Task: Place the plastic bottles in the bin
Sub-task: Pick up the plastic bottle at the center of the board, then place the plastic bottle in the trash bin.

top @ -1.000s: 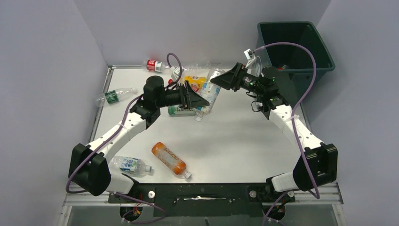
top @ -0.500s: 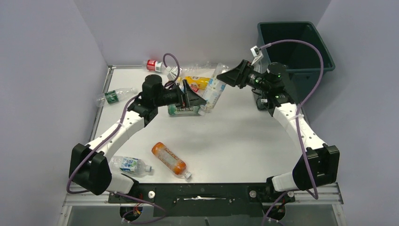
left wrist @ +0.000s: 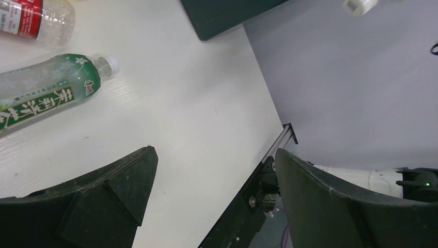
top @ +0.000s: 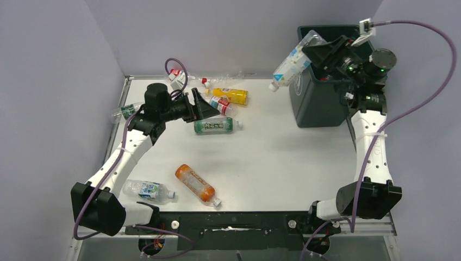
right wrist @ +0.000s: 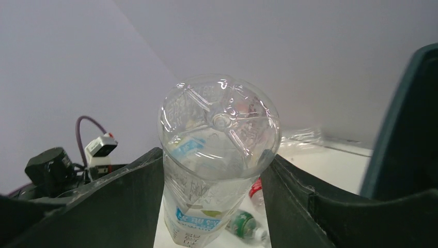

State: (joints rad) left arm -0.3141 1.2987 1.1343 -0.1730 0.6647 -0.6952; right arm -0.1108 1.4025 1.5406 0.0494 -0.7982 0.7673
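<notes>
My right gripper (top: 316, 50) (right wrist: 216, 156) is shut on a clear bottle with a blue label (top: 291, 58) (right wrist: 219, 119). It holds the bottle tilted, cap down, in the air at the left rim of the dark green bin (top: 318, 103) (right wrist: 408, 103). My left gripper (top: 202, 106) (left wrist: 214, 155) hangs open and empty over the table's far left. Beside it lie a green-label bottle (top: 216, 125) (left wrist: 46, 93), a red-label bottle (top: 220, 103) (left wrist: 31, 15) and a yellow bottle (top: 232, 95).
More bottles lie about: an orange one (top: 194, 184) near the front, a blue-label one (top: 148, 190) by the left arm's base, a green-label one (top: 128, 111) at the left edge, a red-label one (top: 176, 75) at the back. The bin stands at the far right corner.
My right arm carried the clear bottle from my left gripper up and right to the bin's rim. The left gripper opened and drew back to the left.
</notes>
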